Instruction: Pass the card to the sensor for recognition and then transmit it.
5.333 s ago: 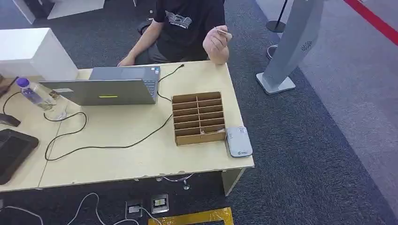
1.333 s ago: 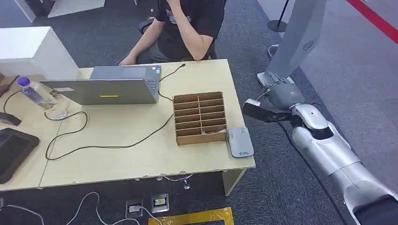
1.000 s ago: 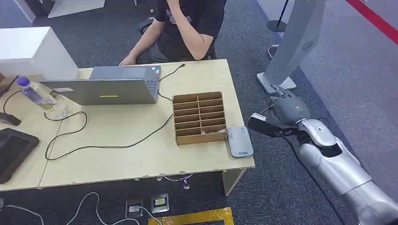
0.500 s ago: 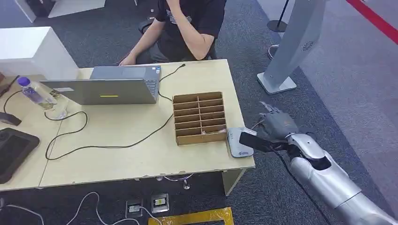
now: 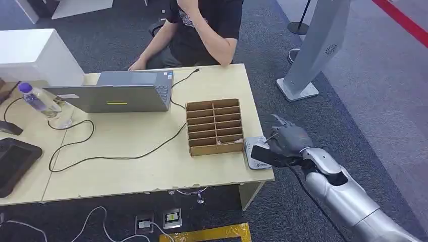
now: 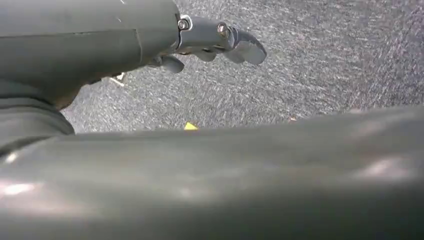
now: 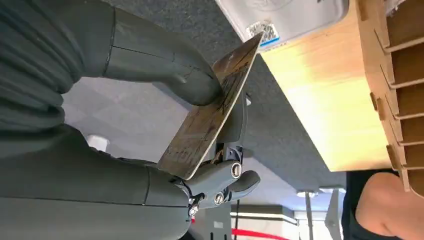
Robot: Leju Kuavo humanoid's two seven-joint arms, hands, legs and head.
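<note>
On the worktop [image 5: 126, 166], wooden divider box [image 5: 214, 126], then grey sensor [image 5: 256, 152] at the edge. Right hand [image 5: 285, 143] pinching the card [image 7: 212, 107] just beside it — tilted, could slip or misread. Left hand [image 6: 220, 42] hanging, fingers curled on nothing.

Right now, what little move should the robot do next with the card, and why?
Probably ease the right hand slightly further over the grey sensor and lower the card flatter, because the card is tilted and only its front edge overlaps the sensor.
</note>
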